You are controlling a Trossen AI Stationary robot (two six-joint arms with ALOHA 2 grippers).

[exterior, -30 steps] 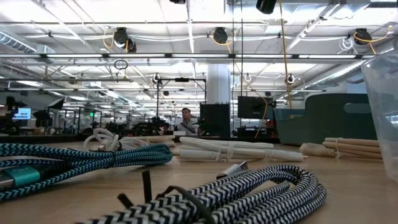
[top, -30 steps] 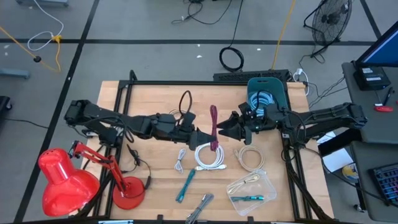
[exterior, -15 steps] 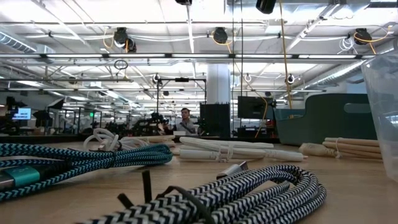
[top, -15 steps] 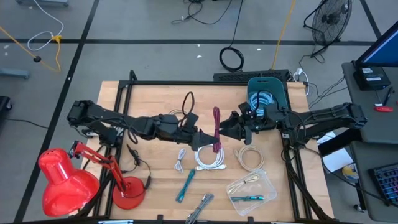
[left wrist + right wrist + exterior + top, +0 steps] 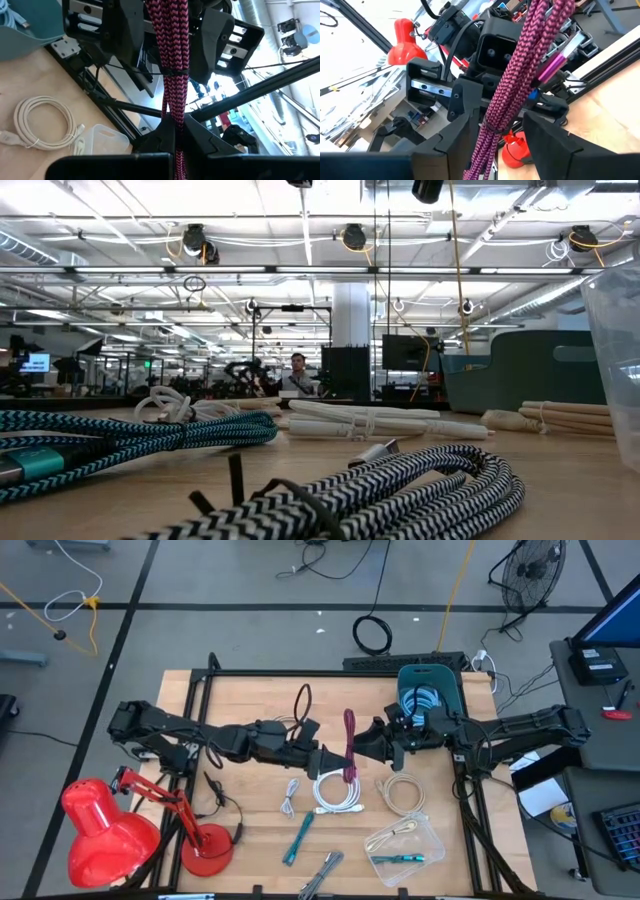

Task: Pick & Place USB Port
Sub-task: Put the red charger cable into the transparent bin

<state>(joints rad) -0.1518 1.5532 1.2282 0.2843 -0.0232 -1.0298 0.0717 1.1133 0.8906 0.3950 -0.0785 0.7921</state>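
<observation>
The USB cable is a magenta braided bundle bound by a thin tie, with a pink plug. It is in the air over the table's middle, running from far to near. My left gripper reaches in from the left and is shut on it. My right gripper comes from the right and is open; its fingers stand on either side of the bundle without clear contact. The left wrist view shows the same right gripper straddling the bundle. My left gripper pinches the bundle between its two fingers on the stretch nearer the near end, past the tie. It comes level from the table's left, fingers across the cable. The bundle is lifted clear and stays fairly straight.
A teal bin holding cables stands by the far right. Below the arms lie a white coil, a beige coil, a clear tub, a teal cable and a black-and-white cable. A red lamp fills the near left.
My left gripper has shifted a little toward the table's right, carrying the magenta bundle with it, deeper between my right gripper's open fingers. The bundle keeps its far-to-near direction.
</observation>
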